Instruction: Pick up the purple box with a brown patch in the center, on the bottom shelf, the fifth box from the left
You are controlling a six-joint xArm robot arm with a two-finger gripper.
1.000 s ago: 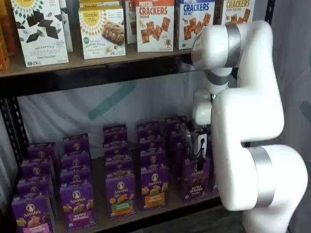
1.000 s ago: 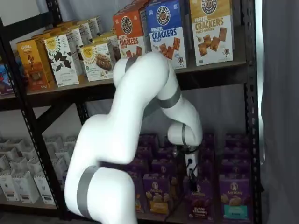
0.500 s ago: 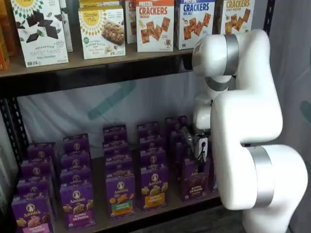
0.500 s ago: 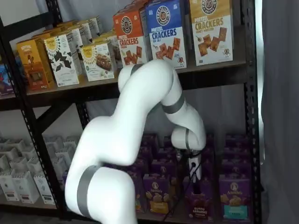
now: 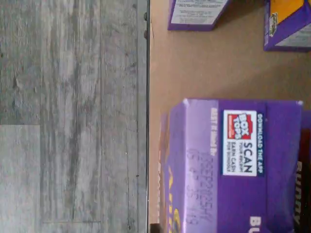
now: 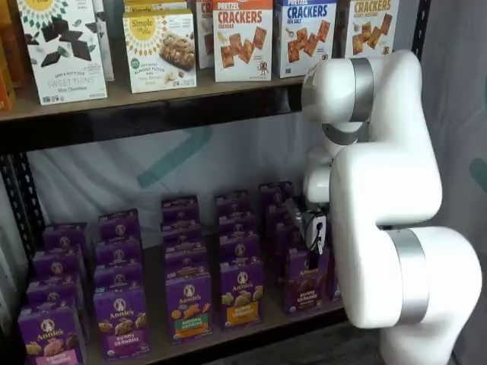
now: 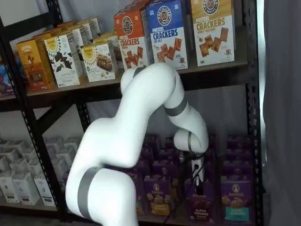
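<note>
Gripper [image 7: 197,187] down at the purple box [image 7: 201,208] at the front of the bottom shelf [image 6: 251,334]

Nearest both shelf cameras, the white arm [image 6: 380,228] is bending down in front of the shelves, its wrist holding the gripper [image 6: 310,251] low at the purple box [image 6: 307,283]; whether the fingers are gripping the carton or standing free of it cannot be told. In the wrist view the purple box [image 5: 233,165] is filling the lower right of the frame, its Box Tops label [image 5: 240,143] showing, beside the grey wood floor [image 5: 73,116]. Farther back, more purple cartons are standing in rows, with pretzel cracker boxes [image 6: 243,38] on the upper shelf.
</note>
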